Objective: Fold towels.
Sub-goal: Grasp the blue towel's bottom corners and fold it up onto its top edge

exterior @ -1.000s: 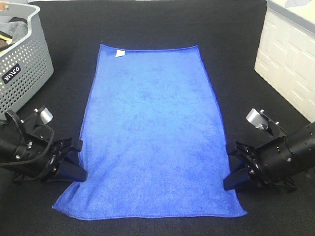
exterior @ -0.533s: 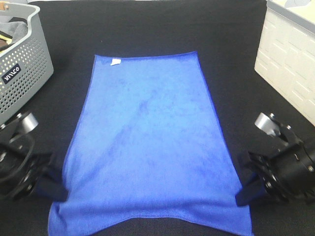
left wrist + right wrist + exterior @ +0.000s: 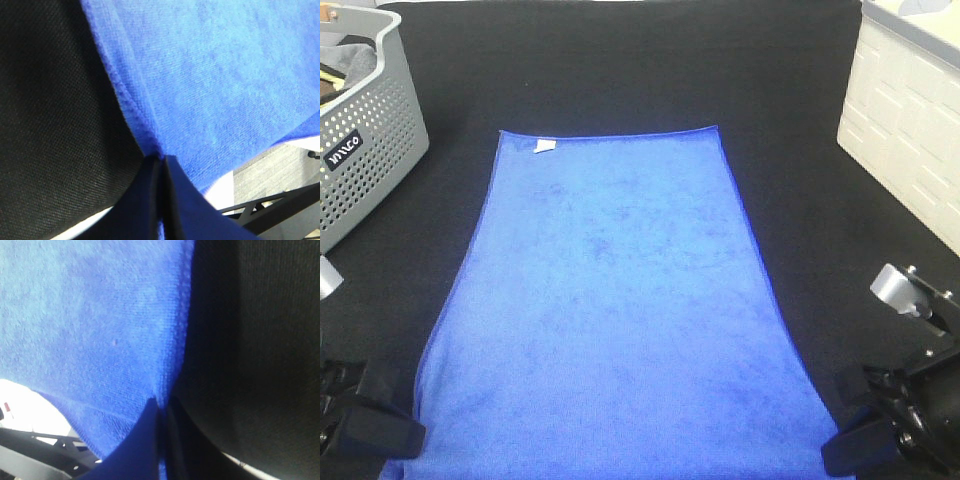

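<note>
**Towel** (image 3: 610,320). One piece, royal blue with stitched hems. It lay spread open and unfolded on the black table (image 3: 620,60), its long sides running away from the robot. The far hem lay straight and flat. The near hem ran out of the high view at the bottom edge. No fold showed anywhere in it.

**Tag** (image 3: 546,146). Small and white, it lay on the towel just inside the far left corner.

**Left claw** (image 3: 412,440). It sat at the towel's near left corner, touching the left hem. The jaws were clamped together on that hem. In the left wrist view the blue cloth (image 3: 225,75) narrowed to a pinch where the dark fingers of the claw (image 3: 161,165) met.

**Right claw** (image 3: 832,455). It sat at the towel's near right corner, touching the right hem. The jaws were likewise clamped together on the hem. In the right wrist view the towel (image 3: 90,315) drew into the tips of the claw (image 3: 162,407), with bare table on the outer side.

**Basket** (image 3: 380,140). Grey and perforated, it stood well apart from the towel, out past the far left corner. A grey cloth (image 3: 350,55) showed inside it.

**Cabinet** (image 3: 910,130). White and panelled, it stood well apart from the towel, out past the far right corner.
</note>
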Tool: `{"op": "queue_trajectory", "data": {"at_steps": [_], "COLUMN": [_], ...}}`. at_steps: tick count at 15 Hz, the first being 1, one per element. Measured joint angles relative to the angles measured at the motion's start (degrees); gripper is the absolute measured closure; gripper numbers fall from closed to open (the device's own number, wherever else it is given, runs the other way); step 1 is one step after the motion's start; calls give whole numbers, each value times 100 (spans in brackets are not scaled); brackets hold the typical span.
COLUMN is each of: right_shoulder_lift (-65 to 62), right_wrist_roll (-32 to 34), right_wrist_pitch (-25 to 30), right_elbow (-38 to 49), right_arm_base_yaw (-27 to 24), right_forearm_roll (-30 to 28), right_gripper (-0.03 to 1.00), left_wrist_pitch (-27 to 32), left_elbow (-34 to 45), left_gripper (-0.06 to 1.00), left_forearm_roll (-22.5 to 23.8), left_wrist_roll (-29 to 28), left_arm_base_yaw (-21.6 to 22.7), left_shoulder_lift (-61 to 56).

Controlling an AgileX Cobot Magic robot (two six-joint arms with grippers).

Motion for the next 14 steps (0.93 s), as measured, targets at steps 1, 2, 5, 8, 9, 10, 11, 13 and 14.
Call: {"op": "queue_trajectory", "data": {"at_steps": [1, 2, 5, 8, 9, 10, 11, 13, 14], "right_shoulder_lift": [-11, -6, 6, 309, 573, 871, 1415, 2040, 2349], "right_wrist_roll": [0, 6, 6, 11, 17, 17, 17, 160, 304], "right_wrist_pitch": [-23, -40, -46, 52, 115, 201, 344, 498, 527], "right_elbow": [-57, -218, -1037, -2183, -2578, -2985, -3696, -4561, -5036], "right_arm_base_yaw": [0, 0, 17, 17, 17, 17, 17, 17, 17], "right_forearm_roll": [0, -29, -212, -304, -309, -315, -321, -361, -447], "right_gripper": [97, 97, 97, 97, 97, 97, 97, 97, 97], "left_wrist_pitch": [-166, -361, -911, -1398, -1450, -1478, -1495, -1644, -1736], "left_elbow": [0, -6, -344, -1054, -1364, -1707, -2177, -2962, -3317], "left_gripper": [94, 94, 94, 94, 94, 94, 94, 94, 94], "left_forearm_roll": [-6, -34, -189, -206, -206, -206, -172, -166, -155], "left_wrist_roll": [-6, -6, -11, -23, -23, -23, -23, -23, -17], "left_arm_base_yaw": [0, 0, 0, 0, 0, 0, 0, 0, 0], "left_shoulder_lift": [0, -6, 0, 178, 378, 688, 1106, 1702, 1988]}}
